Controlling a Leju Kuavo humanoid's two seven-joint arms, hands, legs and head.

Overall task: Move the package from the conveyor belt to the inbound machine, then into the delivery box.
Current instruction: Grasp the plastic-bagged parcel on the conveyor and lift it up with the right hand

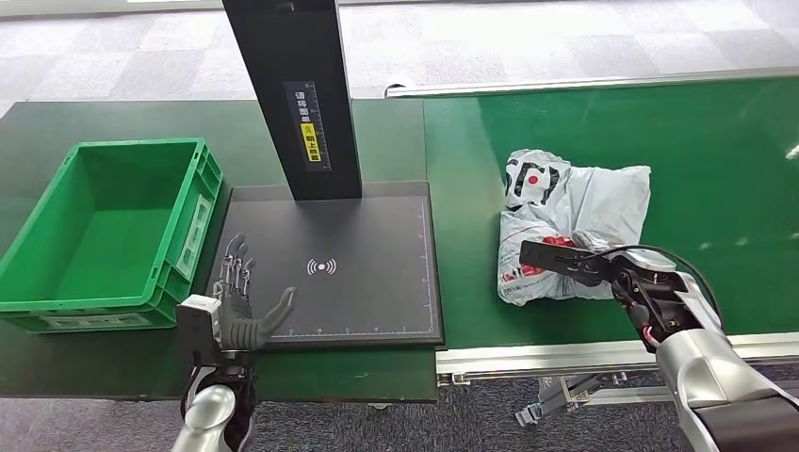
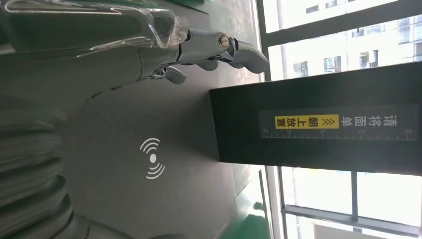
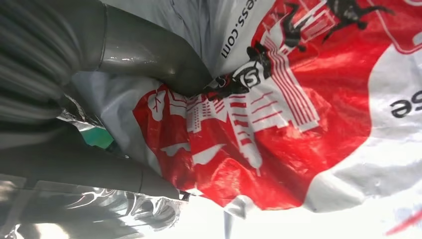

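Right robot hand (image 1: pixel 565 259) on package (image 1: pixel 575 212)

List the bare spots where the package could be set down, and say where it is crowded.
The black scanner pad is bare between the upright column and its near edge, right of the left hand, which is at the pad's near left corner. The green crate holds nothing. Crowded: the belt around the package, where the right hand presses in.
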